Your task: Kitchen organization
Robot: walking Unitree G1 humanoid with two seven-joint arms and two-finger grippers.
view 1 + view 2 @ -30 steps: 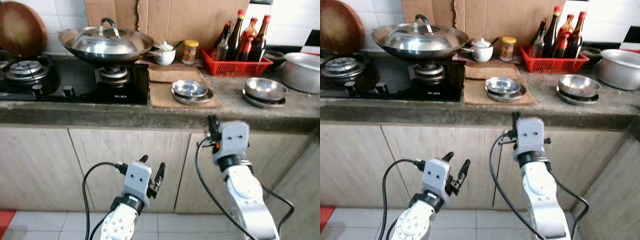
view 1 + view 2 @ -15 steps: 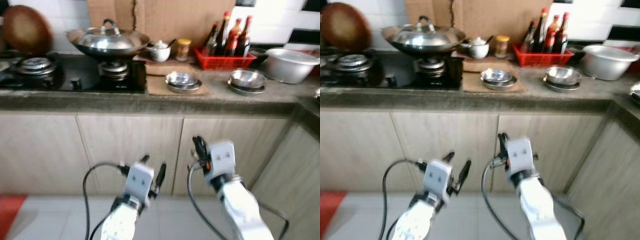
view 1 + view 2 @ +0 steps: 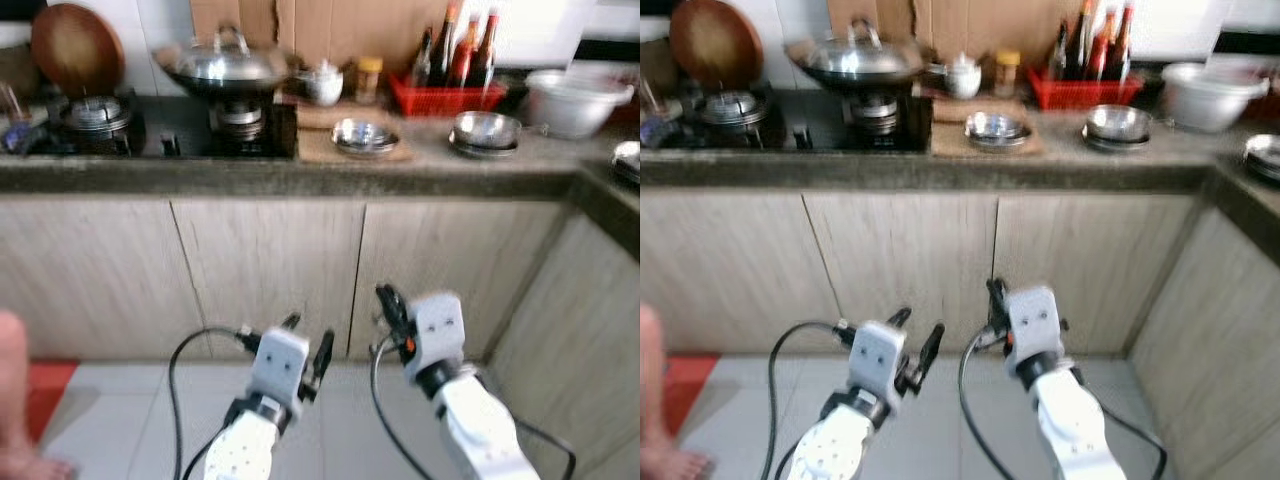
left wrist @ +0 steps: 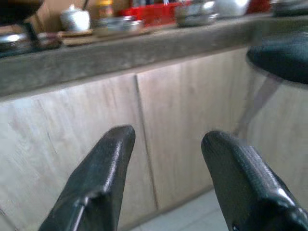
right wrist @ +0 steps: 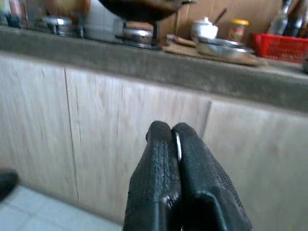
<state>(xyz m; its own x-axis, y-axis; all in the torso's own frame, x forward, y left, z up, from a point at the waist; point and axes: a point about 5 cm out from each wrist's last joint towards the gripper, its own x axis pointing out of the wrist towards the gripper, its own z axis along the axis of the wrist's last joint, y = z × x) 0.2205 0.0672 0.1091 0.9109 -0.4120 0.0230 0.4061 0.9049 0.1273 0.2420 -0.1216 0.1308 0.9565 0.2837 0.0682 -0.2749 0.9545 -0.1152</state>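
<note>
Hovering low before cabinet doors (image 3: pixel 270 270) | left gripper (image 3: pixel 308 340) fingers spread | right gripper (image 5: pixel 175 139) fingers pressed together, empty

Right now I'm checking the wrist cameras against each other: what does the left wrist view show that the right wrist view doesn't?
Left wrist view alone: the left gripper with its fingers spread open, and a stack of steel bowls beyond the red basket.
Right wrist view alone: the right gripper with its fingers pressed shut, and the far stove burner.
Both: the counter, the wooden cabinet doors below it, the white pot, the jar and the red basket.
</note>
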